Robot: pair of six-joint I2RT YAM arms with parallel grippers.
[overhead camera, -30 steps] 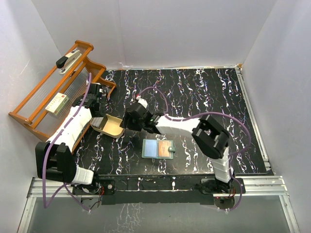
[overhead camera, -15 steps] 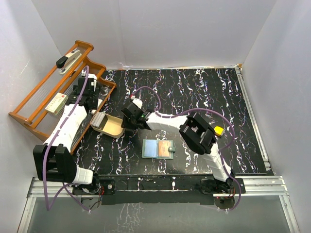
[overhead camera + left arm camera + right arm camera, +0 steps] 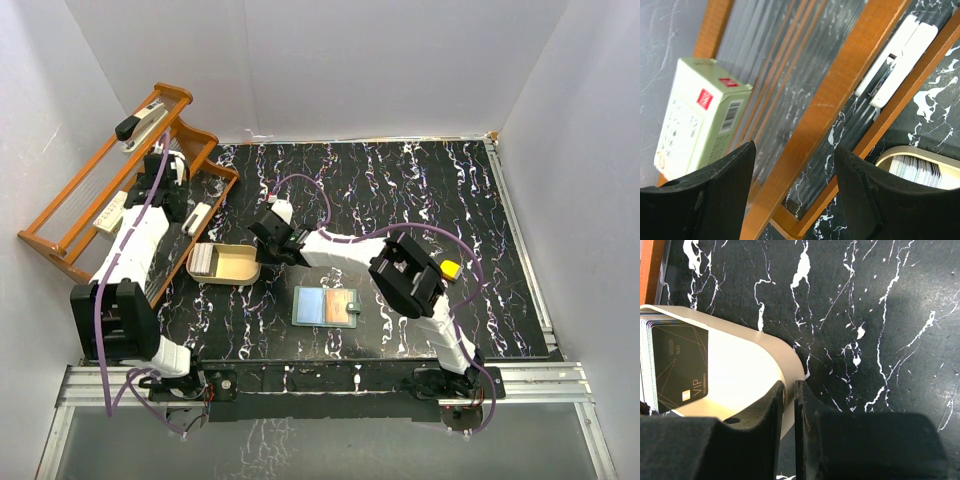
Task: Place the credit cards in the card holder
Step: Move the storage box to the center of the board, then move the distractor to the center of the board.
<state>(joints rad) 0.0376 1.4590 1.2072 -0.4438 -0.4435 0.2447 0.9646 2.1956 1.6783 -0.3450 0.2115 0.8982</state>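
The credit cards (image 3: 675, 365) stand in a stack at the left end of a tan oval dish (image 3: 755, 347), with a black VIP card in front. They also show in the top view (image 3: 203, 260) and in the left wrist view (image 3: 917, 169). My right gripper (image 3: 790, 385) is shut on the dish's right rim; in the top view it (image 3: 262, 254) sits at the dish (image 3: 240, 275). The card holder (image 3: 327, 306) lies open on the table, teal inside, with an orange-tan card face showing. My left gripper (image 3: 794, 146) is open and empty over the wooden rack (image 3: 840, 95), apart from the dish.
The orange wooden rack (image 3: 75, 215) stands at the far left with a pale green box (image 3: 695, 117), a white stapler (image 3: 897, 55) and a black stapler (image 3: 140, 118). A small yellow block (image 3: 450, 268) lies beside the right arm's elbow.
My left gripper has drawn back from the dish, up and left over the rack. The dish has settled flat on the table. My right gripper has just shut on its rim.
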